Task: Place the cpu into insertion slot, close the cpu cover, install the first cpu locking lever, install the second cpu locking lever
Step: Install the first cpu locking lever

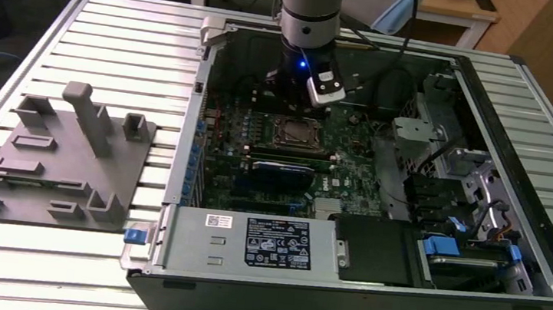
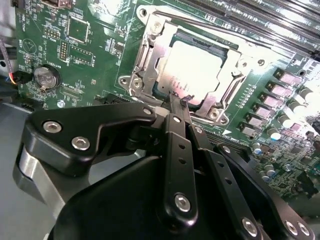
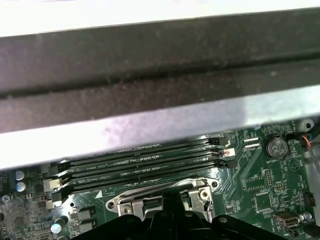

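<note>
A big grey table [image 1: 114,38] with long slats holds an open computer case [image 1: 247,241]. On the exterior view's left, a grey plastic rack [image 1: 59,171] sits on the table beside the case. The robot arm [image 1: 313,4] comes straight down into the case, over the green board [image 2: 100,45].

In the second wrist view, the black end effector [image 2: 178,102] has its two fingers pulled in narrow, close together, and nothing shows between them. Its tip is right at the near edge of the cpu cover [image 2: 147,60]. The cover lies flat on the insertion slot [image 2: 210,42]. The cpu [image 2: 195,70] sits in the slot, and its pale shiny top shows through the cover's window. A thin metal rod [image 2: 220,29] runs along the cover's far side. A round coin battery [image 2: 44,77] sits well apart on the board.
</note>
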Controlling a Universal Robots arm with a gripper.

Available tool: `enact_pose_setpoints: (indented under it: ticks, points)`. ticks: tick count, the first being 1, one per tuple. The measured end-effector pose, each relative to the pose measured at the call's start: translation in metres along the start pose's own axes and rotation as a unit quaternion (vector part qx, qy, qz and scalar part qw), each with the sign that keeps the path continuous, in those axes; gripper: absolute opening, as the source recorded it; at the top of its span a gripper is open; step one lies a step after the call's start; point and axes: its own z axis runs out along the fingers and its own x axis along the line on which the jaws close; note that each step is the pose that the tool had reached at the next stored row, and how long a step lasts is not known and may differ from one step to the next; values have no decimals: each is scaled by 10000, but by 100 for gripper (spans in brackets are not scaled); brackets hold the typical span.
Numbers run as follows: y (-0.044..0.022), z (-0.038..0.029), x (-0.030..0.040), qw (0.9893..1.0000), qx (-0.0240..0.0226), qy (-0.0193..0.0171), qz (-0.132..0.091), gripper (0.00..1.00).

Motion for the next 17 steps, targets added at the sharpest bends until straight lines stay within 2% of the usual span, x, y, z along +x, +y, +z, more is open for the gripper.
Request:
enact_pose_setpoints:
  ticks: [3,7,9,10,14,15,17]
  points:
    - [1,1,0,10000,5,1,-1,10]
    - [1,1,-1,9998,204,-33,-27,10]
    - [0,1,-1,9996,283,-47,-37,10]
    - [0,1,-1,9995,302,-50,-40,10]
    - [0,1,-1,9995,312,-50,-41,10]
    - [1,3,-3,9995,317,-27,-40,10]
    - [2,4,-8,9994,330,42,-39,10]
